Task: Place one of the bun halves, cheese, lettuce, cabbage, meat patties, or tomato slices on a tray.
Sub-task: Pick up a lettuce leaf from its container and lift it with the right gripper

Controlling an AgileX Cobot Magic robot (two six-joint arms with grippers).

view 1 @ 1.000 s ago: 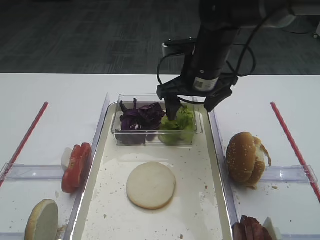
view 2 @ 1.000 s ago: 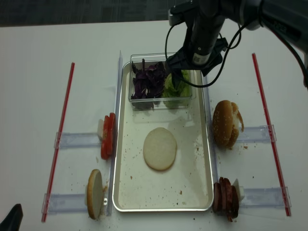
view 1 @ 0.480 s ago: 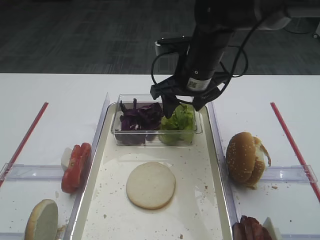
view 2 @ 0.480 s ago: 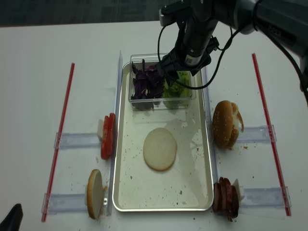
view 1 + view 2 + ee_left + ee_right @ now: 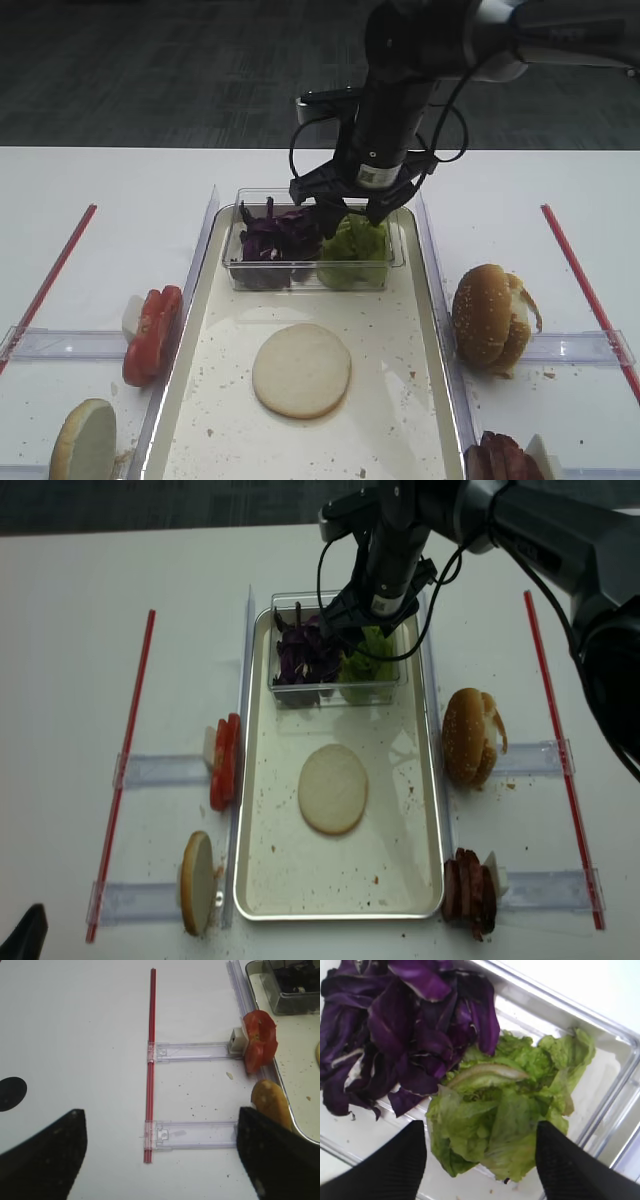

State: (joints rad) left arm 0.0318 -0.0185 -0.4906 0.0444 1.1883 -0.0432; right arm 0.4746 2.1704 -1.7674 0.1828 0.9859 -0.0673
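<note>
Right gripper (image 5: 343, 213) above the clear tub (image 5: 240, 265) at the tray's (image 5: 432, 330) far end, directly over the lettuce (image 5: 505, 1110). In the wrist view, leaves straight ahead between the two dark fingers (image 5: 390, 1165), jaws apart with the green clump filling the gap, nothing pinched yet. Cabbage (image 5: 400, 1035) touching the lettuce on its left, so a straight drop probably takes green only. Lettuce bunched, no clear long axis; one pale rib slanting across the top. Pale bun half (image 5: 301, 370) flat on the tray, nearer the camera. Left gripper (image 5: 160, 1157) well off to the left over bare table, jaws wide, empty; right arm far nearer.
</note>
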